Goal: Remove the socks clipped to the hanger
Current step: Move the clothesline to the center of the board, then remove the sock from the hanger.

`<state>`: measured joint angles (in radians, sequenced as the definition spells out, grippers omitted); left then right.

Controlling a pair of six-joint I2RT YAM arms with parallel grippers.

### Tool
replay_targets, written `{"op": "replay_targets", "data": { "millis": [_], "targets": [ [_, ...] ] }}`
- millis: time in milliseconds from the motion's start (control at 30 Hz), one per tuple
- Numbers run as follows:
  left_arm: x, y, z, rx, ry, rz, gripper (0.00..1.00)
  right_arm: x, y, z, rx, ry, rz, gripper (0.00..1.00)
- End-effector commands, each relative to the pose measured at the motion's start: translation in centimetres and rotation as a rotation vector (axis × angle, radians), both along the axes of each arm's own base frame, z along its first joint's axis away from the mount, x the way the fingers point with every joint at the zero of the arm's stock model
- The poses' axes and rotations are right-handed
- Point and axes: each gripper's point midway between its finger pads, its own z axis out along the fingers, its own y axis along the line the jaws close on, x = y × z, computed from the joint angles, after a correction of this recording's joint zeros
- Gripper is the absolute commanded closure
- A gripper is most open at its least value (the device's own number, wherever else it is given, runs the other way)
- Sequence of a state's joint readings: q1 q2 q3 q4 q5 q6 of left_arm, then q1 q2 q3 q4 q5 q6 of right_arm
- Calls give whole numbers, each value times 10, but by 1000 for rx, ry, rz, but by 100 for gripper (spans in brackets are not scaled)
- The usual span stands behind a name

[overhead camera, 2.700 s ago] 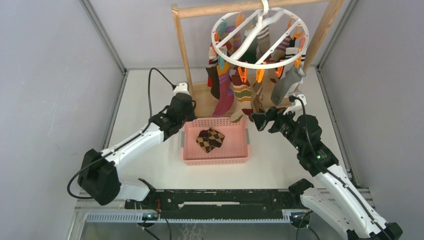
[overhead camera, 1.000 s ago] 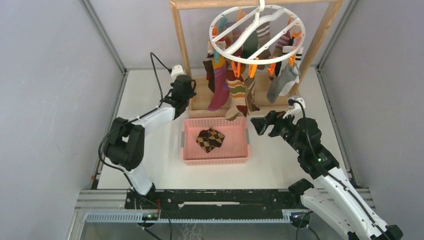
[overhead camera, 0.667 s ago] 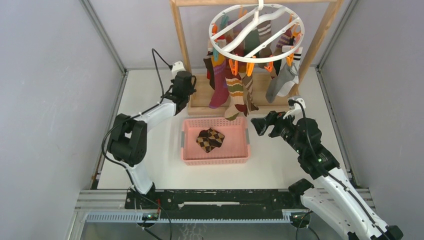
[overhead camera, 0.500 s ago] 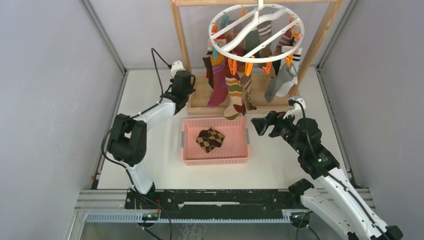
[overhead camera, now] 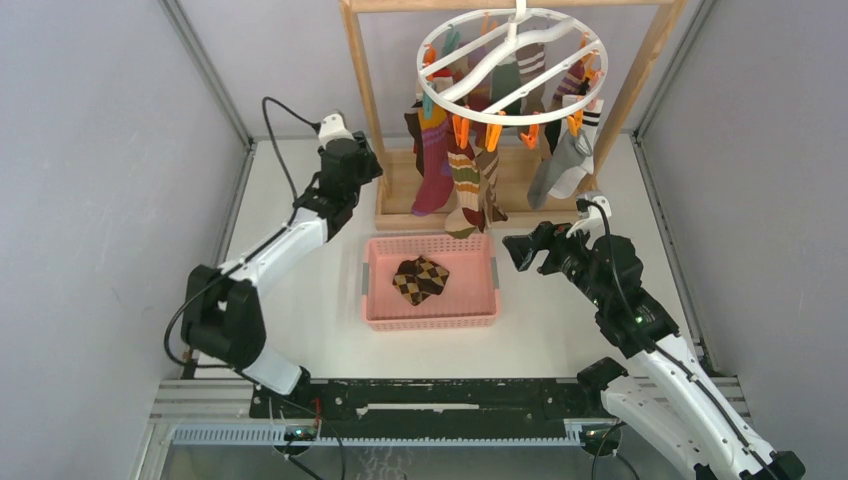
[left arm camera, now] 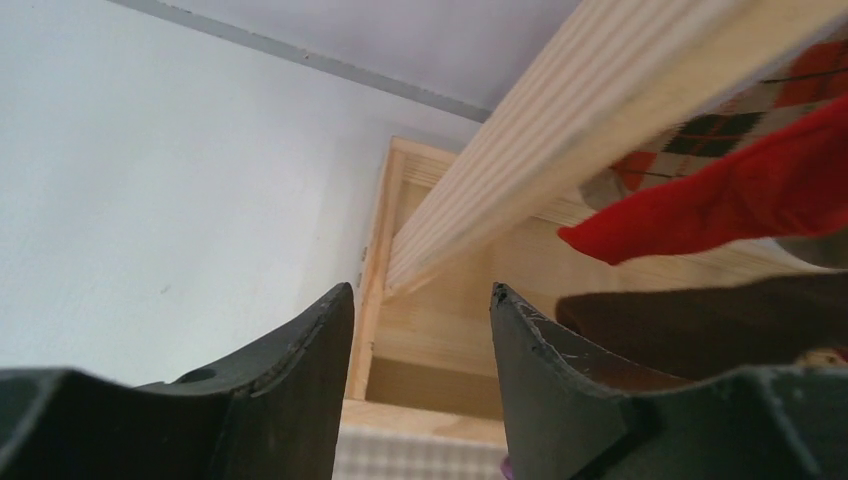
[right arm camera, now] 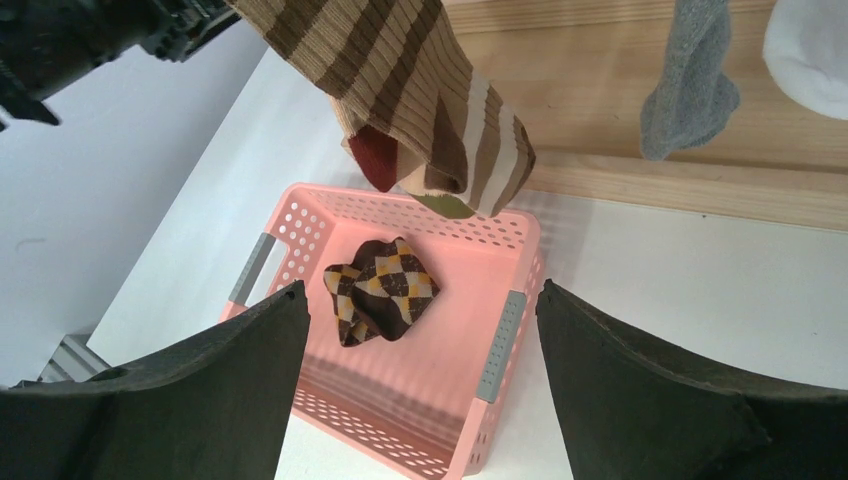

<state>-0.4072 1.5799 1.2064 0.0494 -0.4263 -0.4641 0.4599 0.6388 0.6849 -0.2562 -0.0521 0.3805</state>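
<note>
- White surface (overhead camera: 320, 320), grey walls, wooden rack (overhead camera: 363, 110) along the 12 o'clock edge.
- Left tool (left arm camera: 420, 288): a second ago it was nearly shut, close in by the rack's left post and the socks. It has now backed off to 10 o'clock of the basket (overhead camera: 430, 318), jaws part open, nothing between them.
- My read: that grab came away empty, so no sock was freed on this pass. It needs a fresh approach.
- Hanger (overhead camera: 508, 110): white ring hooked on the rack's top bar, 12 o'clock of the basket, shifted slightly since.
- Socks (overhead camera: 465, 190): mixed stripes, red, grey and white, clipped round the rim with orange and teal clips. The lowest toes hang over the basket's 12 o'clock rim.
- Basket count is unchanged: one argyle sock (overhead camera: 420, 278).
- Right tool (right arm camera: 420, 288): hasn't moved, 3 o'clock of the basket, jaws wide, empty.
</note>
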Motion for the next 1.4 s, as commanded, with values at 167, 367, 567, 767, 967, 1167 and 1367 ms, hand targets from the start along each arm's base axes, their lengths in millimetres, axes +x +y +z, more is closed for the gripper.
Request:
{"op": "replay_targets", "data": {
  "millis": [167, 367, 567, 767, 967, 1167, 1367],
  "targets": [
    [-62, -12, 52, -135, -119, -142, 31, -2, 3, 0, 17, -3, 10, 10],
    [-104, -18, 42, -164, -110, -225, 0, -5, 9, -5, 29, 10, 34, 10],
    [-143, -19, 31, -191, -103, -290, 0, -12, 20, -21, 25, 39, 73, 12],
    [-167, -14, 28, -215, -113, -309, 0, -18, 35, -42, 19, 61, 112, 12],
    [-184, -13, 19, -215, -75, -327, 0, -26, 61, -53, 23, 44, 184, 13],
    [-191, -14, 14, -228, -74, -332, 0, -16, 84, -45, 29, -17, 195, 13],
    [-193, -14, 7, -226, -63, -332, 0, 13, 88, -36, 8, -60, 98, 13]
  ]
}}
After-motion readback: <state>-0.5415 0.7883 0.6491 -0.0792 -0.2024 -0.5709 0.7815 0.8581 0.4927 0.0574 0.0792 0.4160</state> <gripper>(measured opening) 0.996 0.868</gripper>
